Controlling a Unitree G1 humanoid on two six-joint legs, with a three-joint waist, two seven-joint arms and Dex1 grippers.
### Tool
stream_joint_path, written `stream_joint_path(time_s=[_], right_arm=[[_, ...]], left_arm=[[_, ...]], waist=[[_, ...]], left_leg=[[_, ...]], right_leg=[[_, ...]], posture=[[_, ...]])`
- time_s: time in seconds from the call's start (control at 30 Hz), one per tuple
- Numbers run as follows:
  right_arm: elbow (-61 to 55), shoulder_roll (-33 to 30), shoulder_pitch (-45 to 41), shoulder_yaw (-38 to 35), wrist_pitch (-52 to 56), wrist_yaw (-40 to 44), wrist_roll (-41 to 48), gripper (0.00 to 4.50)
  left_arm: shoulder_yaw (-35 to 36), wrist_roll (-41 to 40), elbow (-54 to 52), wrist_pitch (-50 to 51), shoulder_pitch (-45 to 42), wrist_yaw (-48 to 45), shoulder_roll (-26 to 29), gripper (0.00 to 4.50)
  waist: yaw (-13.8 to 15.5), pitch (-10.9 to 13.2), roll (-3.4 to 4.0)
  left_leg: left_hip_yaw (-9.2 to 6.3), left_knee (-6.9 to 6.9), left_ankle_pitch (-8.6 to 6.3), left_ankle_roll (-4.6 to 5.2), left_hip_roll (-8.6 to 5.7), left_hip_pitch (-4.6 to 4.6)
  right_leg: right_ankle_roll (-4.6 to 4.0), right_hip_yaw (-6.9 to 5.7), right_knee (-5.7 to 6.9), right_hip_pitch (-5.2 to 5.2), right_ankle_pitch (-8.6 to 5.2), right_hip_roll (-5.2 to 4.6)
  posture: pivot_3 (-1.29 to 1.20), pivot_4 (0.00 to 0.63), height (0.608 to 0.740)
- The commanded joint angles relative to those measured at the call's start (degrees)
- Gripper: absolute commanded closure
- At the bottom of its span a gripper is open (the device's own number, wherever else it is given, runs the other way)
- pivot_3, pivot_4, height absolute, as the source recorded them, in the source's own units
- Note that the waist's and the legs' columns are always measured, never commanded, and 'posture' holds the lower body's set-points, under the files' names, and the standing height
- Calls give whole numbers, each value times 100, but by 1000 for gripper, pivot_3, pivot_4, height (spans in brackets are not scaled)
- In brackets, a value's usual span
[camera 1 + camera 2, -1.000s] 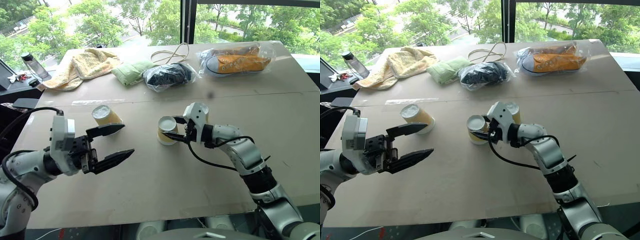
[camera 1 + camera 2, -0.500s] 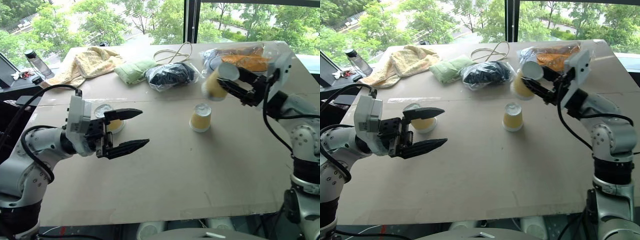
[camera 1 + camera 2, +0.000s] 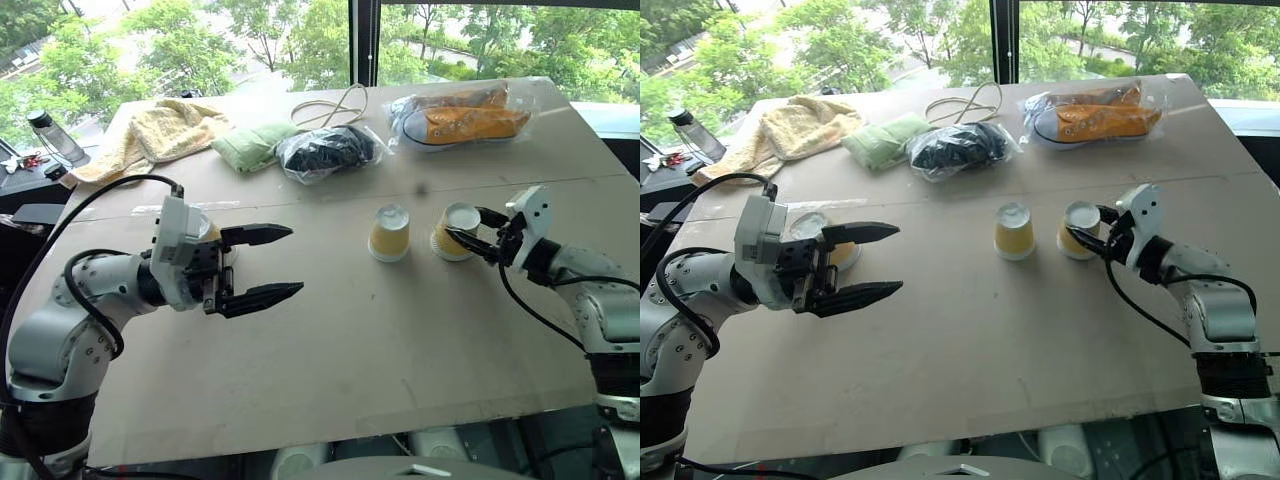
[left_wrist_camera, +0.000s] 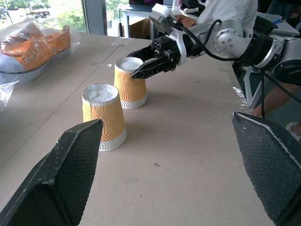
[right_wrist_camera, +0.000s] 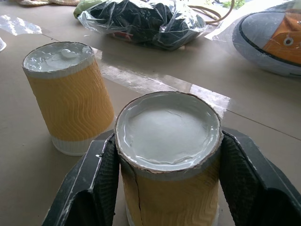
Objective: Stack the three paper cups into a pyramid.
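Gripping an upturned paper cup (image 3: 456, 231), the right gripper (image 3: 478, 243) sets it just beside the middle cup (image 3: 388, 233), forming a base; the left gripper (image 3: 266, 265) gapes, empty, near the third cup (image 3: 823, 239).

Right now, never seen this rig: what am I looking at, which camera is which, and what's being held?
It is a humanoid robot with two arms, each ending in a two-fingered black end effector. Two pictures come from a stereo camera on its head, looking down over a table; the other two come from cameras on the wrists, looking along the fingers.

The right end effector is shut on a paper cup, upside down and low at the table, beside a second cup standing upside down. The right wrist view shows both up close. The left end effector is open and holds nothing; a third cup sits just behind it.

At the far edge lie a yellow towel, a green cloth, a dark bagged bundle, a cord and bagged orange shoes.
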Motion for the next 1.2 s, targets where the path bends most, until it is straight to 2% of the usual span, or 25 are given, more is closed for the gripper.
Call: stream_joint_path(time_s=[0.03,0.37,0.7,0.73,0.77,0.87,1.03,1.1,1.2], right_arm=[[84,132,-160,237,-206,91,-116,2289],[-43,403,-366,417,66,197,132,2289],[18,387,-438,445,151,195,33,2289],[30,375,-432,431,123,212,30,1491],[37,363,-427,415,107,232,36,1264],[-41,356,-387,233,161,302,236,19],[-520,-40,74,-351,242,536,681,19],[-757,-225,233,-526,265,490,732,19],[-1168,-506,384,-741,338,450,821,19]], left_arm=[[205,-35,-96,-77,-2,-23,44,0],[276,-38,-143,-61,80,32,32,0],[212,-24,-150,-77,36,53,1,0],[199,-21,-151,-81,33,52,-6,0],[190,-19,-150,-84,31,51,-11,0],[236,-23,-151,-109,55,86,-43,0],[818,-66,-337,-343,315,570,-323,0],[1057,-137,-576,-426,562,931,-615,0],[1446,-119,-666,-517,733,1988,-1251,0]], waist=[[-3,1,-3],[-1,1,-3],[5,1,-4],[5,1,-4],[5,1,-4],[7,2,-4],[34,2,-4],[47,2,-3],[45,2,-4]], left_leg=[[0,0,1,-2,0,0],[-8,-1,4,-8,2,-1],[-10,-1,5,-11,1,-3],[-9,-1,5,-10,1,-2],[-9,-1,5,-10,1,-2],[-8,-1,5,-9,0,-3],[-14,-2,6,-13,0,-12],[-15,-2,6,-13,0,-15],[-10,0,5,-11,-1,-16]], right_leg=[[0,0,0,0,0,0],[0,11,0,-1,0,-1],[0,10,-1,-1,0,-2],[0,10,-1,-1,0,-2],[0,10,-1,-1,0,-2],[0,10,-1,-2,0,-3],[0,9,-7,-6,0,-5],[0,8,-13,-6,0,-6],[0,14,-12,-6,0,-8]], posture=[[0,150,740],[0,150,740],[0,150,740],[0,150,740],[0,150,740],[0,150,740],[0,150,740],[0,150,740],[0,150,740]])
